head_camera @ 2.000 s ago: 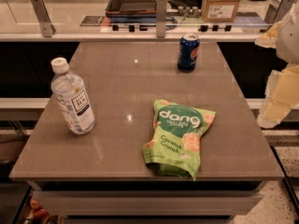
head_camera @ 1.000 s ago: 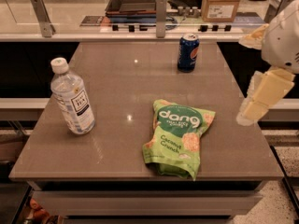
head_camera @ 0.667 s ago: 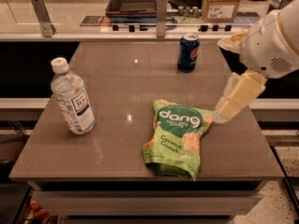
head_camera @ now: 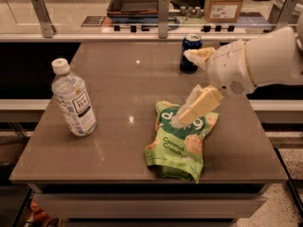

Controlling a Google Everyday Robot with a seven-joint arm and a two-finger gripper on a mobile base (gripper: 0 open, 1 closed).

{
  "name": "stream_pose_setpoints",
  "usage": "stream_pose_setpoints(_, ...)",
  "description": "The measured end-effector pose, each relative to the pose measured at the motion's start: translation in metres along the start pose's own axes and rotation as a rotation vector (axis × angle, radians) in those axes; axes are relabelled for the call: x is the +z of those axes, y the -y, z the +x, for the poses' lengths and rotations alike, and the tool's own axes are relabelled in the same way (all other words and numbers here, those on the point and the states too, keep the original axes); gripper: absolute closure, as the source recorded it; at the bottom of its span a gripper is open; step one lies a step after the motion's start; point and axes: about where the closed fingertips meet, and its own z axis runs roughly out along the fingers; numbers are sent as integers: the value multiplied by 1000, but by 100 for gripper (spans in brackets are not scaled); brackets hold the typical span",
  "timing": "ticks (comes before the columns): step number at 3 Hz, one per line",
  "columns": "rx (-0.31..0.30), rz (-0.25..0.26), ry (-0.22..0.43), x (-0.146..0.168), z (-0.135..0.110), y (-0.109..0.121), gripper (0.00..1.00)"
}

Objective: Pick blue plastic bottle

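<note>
The blue plastic bottle [head_camera: 73, 103] is clear and faintly bluish, with a white cap and a white label with dark print. It stands upright near the left edge of the brown table [head_camera: 118, 150]. My gripper [head_camera: 181, 89] hangs over the middle right of the table, above the green snack bag, well to the right of the bottle. Its two cream fingers [head_camera: 198, 105] are spread apart and hold nothing. The white arm reaches in from the right.
A green snack bag [head_camera: 182, 141] lies flat at the table's centre right, partly under the gripper. A dark blue soda can [head_camera: 191, 53] stands at the back, just behind the arm. A counter with trays and a cardboard box runs behind the table.
The arm has swung in from the right edge towards the left, and the gripper now sits over the snack bag. The bottle, bag and can have not moved.
</note>
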Motion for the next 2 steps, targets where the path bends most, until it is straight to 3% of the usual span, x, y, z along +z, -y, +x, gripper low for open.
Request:
stream_pose_setpoints(1,30,-5,155,31,-21,-9,0)
stream_pose_setpoints(2,48,-12,262,62,-47,-15,0)
